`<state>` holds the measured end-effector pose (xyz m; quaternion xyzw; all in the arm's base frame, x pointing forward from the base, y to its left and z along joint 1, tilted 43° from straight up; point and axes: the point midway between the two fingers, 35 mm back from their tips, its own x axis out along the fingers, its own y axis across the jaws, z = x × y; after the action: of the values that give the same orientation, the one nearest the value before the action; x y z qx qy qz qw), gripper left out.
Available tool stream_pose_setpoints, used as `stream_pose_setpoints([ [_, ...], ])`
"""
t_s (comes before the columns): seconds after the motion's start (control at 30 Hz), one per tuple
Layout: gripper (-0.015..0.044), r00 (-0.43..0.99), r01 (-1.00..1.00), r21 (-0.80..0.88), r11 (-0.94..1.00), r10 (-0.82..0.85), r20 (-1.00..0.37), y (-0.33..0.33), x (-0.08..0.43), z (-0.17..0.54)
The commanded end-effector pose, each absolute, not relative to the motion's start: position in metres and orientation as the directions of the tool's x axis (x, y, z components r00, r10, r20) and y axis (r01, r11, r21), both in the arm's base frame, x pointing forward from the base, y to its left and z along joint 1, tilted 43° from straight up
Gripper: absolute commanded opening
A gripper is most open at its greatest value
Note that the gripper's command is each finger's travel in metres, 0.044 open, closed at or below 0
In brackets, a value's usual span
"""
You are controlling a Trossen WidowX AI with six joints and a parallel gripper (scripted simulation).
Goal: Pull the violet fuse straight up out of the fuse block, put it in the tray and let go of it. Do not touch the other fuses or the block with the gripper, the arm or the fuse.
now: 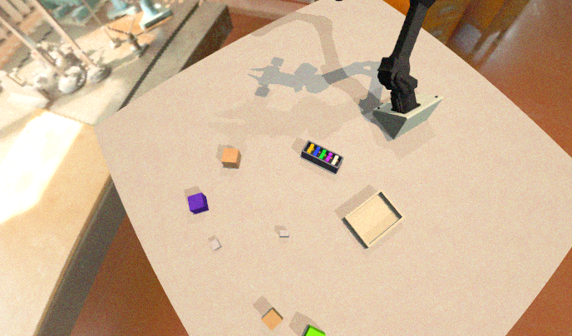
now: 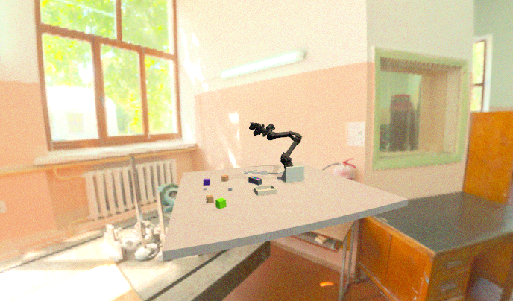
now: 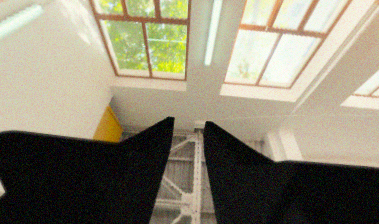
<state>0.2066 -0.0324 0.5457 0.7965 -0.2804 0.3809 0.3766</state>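
Note:
The violet fuse (image 1: pixel 328 156) stands in the dark fuse block (image 1: pixel 318 163) (image 2: pixel 255 181), between a green fuse (image 1: pixel 322 154) and a white fuse (image 1: pixel 335 159). A blue fuse (image 1: pixel 317 150) and a yellow fuse (image 1: pixel 310 148) stand at the block's other end. The pale, shallow tray (image 1: pixel 372 219) (image 2: pixel 265 193) is empty and lies apart from the block. My gripper (image 3: pixel 189 125) (image 2: pixel 250 125) is partly open, with nothing between its fingers. It is raised high above the table and points away from it; the wrist view shows only windows and ceiling. The top view does not show the fingers.
An orange cube (image 1: pixel 230 157) (image 2: pixel 224 178) and a purple cube (image 1: pixel 197 203) (image 2: pixel 206 182) lie beyond the block. Two small pale pieces, a tan cube (image 1: pixel 272 318) (image 2: pixel 209 199) and a green cube (image 1: pixel 314 331) (image 2: pixel 221 203) also lie on the table. The arm's base (image 1: pixel 417 119) (image 2: pixel 294 174) stands near the block.

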Motion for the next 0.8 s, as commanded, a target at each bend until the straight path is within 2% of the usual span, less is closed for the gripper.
stream_pose_setpoints([
  [0.0,0.0075,0.556,-0.733,0.391,-0.557,-0.16,0.815,-0.032,0.208,0.545],
  [0.13,0.0072,0.645,-0.702,0.496,-0.511,-0.16,0.747,-0.029,0.239,0.528],
  [0.3,0.0072,0.826,-0.555,0.744,-0.372,-0.145,0.544,-0.016,0.308,0.478],
  [0.47,0.0072,0.933,-0.358,0.915,-0.185,-0.114,0.342,0.0,0.353,0.424],
  [0.63,0.0072,0.986,-0.105,0.994,0.02,-0.124,0.107,0.01,0.387,0.365],
  [0.77,0.0072,0.981,0.164,0.956,0.244,-0.138,-0.133,0.021,0.406,0.3],
])
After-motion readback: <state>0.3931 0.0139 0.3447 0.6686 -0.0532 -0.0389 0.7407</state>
